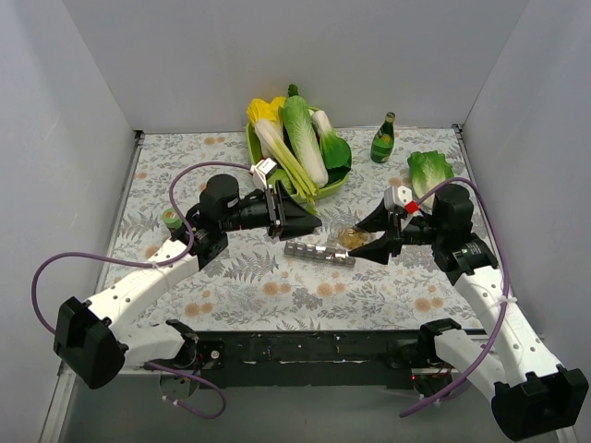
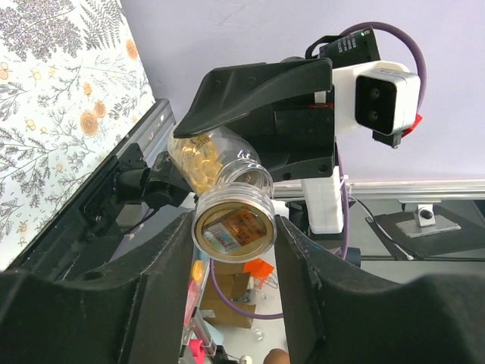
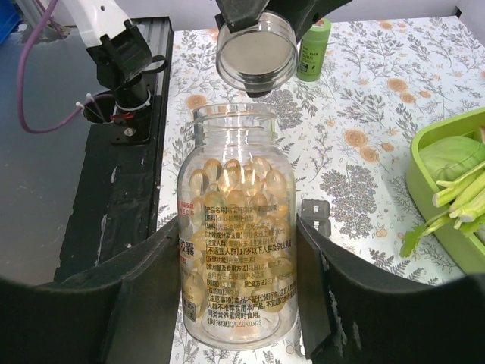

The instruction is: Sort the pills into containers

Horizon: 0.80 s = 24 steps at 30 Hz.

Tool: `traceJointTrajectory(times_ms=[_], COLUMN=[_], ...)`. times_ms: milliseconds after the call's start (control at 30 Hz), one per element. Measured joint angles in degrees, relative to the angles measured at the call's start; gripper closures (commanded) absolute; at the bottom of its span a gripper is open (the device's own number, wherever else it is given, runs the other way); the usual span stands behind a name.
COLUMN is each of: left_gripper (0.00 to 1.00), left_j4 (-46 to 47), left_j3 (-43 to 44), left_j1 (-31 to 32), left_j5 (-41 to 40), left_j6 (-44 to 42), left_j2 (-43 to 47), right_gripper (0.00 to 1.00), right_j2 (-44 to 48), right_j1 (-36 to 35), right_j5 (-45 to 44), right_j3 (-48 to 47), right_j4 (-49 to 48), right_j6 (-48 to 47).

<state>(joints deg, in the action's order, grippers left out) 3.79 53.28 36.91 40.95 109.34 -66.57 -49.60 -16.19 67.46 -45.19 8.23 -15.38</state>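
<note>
White arms (image 1: 138, 286), black joints (image 1: 88, 341), purple cables (image 1: 212, 166)

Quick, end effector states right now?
Left end effector: shut on the bottle cap.
Right end effector: shut on the pill bottle.

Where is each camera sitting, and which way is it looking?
Top camera: high behind the arms, looking down at the table; left arm and right arm show.
Left wrist camera: on the left arm, looking past the left fingers at the lid they pinch.
Right wrist camera: on the right arm, looking past the right fingers at the bottle they hold.
Shared: both wrist cameras see lid and bottle.
</note>
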Motion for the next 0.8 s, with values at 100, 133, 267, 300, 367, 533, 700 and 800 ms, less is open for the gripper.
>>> traceJointTrajectory(times_ms=[100,133,267,300,367,533,700,800], left_gripper=[0.78,0.78,0.78,0.78,0.78,0.78,0.78,0.78], left_j4=[0.5,0.5,-1.0,-1.4,-2.5,-4.3,-6.6,-8.9], left_j3=[0.0,0.1,0.7,1.1,1.9,4.0,6.1,7.1], left_j1=[0.3,0.4,1.0,1.2,1.5,2.0,3.3,3.8], left_j5=[0.0,0.0,-0.1,-0.2,-0.5,-1.1,-1.7,-2.3], left_j6=[0.2,0.2,-0.1,-0.2,-0.4,-0.9,-1.6,-2.5], left_j2=[-0.8,-1.2,-3.3,-3.7,-4.2,-4.6,-6.1,-7.1], right_gripper=[0.94,0.94,0.94,0.94,0.94,0.94,0.94,0.94], right_j2=[0.0,0.0,-0.3,-0.4,-0.6,-0.9,-1.6,-1.7], right_j1=[0.0,0.0,0.0,-0.1,-0.2,-0.9,-1.5,-1.6], right_j5=[-0.3,-0.4,-1.1,-1.3,-1.8,-3.1,-4.0,-4.4], right_j3=[0.0,0.0,0.0,0.0,0.0,0.0,-0.7,-1.0], right_j4=[0.8,1.0,2.2,2.4,2.8,4.3,5.4,5.5], right_j6=[-0.5,-0.9,-1.8,-2.1,-2.8,-3.9,-4.6,-4.9])
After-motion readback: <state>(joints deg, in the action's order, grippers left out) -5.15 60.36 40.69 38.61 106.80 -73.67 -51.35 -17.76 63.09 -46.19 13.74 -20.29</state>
